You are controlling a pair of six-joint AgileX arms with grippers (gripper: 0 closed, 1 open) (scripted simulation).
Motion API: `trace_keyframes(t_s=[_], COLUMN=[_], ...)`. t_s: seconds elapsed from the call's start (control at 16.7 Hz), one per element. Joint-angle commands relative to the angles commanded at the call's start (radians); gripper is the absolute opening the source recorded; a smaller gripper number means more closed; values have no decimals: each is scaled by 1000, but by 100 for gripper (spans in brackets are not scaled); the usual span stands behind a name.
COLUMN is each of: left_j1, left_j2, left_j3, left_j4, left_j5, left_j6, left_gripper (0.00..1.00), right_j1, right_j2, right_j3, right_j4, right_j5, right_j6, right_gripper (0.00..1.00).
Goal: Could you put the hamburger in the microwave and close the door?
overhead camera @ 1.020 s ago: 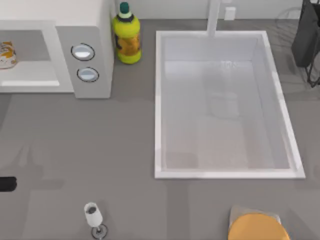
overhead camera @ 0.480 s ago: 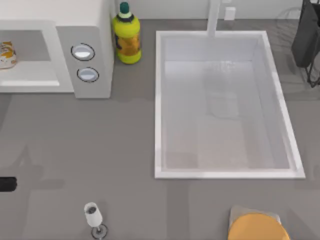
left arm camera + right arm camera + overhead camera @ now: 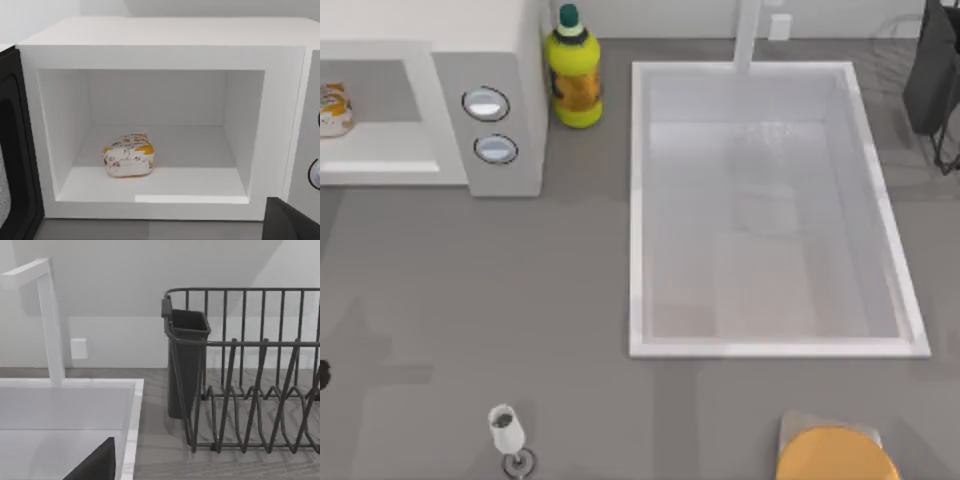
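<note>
Sitting inside the microwave (image 3: 165,50) cavity, the hamburger (image 3: 128,155) has open room around it, the door (image 3: 17,150) swung wide; my left end effector's (image 3: 290,222) opening I cannot tell.

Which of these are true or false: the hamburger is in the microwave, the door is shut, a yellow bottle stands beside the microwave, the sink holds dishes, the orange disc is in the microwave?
1. The hamburger sits inside the microwave. True.
2. The door is shut. False: it stands open beside the cavity.
3. A yellow bottle stands beside the microwave. True.
4. The sink holds dishes. False: no dishes lie in it.
5. The orange disc is in the microwave. False: it lies on a board near the table's front edge.
</note>
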Motion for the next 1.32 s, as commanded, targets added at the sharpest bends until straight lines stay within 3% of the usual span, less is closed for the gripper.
trace_keyframes(t_s=[0.18,0.54,1.14,1.32], left_j1=[55,37,-292,-348], left_j2=[-17,-15,-13,-8], left_j3=[5,3,8,7], left_j4=[-22,-23,-26,-19], left_j5=[55,38,-291,-348], left_j6=[0,0,-1,-1], left_gripper=[0,0,0,0], right_j1=[0,0,0,0], right_j2=[0,0,0,0], right_j3=[0,0,0,0], right_j4=[0,0,0,0], right_j5=[0,0,0,0], right_j6=[0,0,0,0], right_gripper=[100,100,100,100])
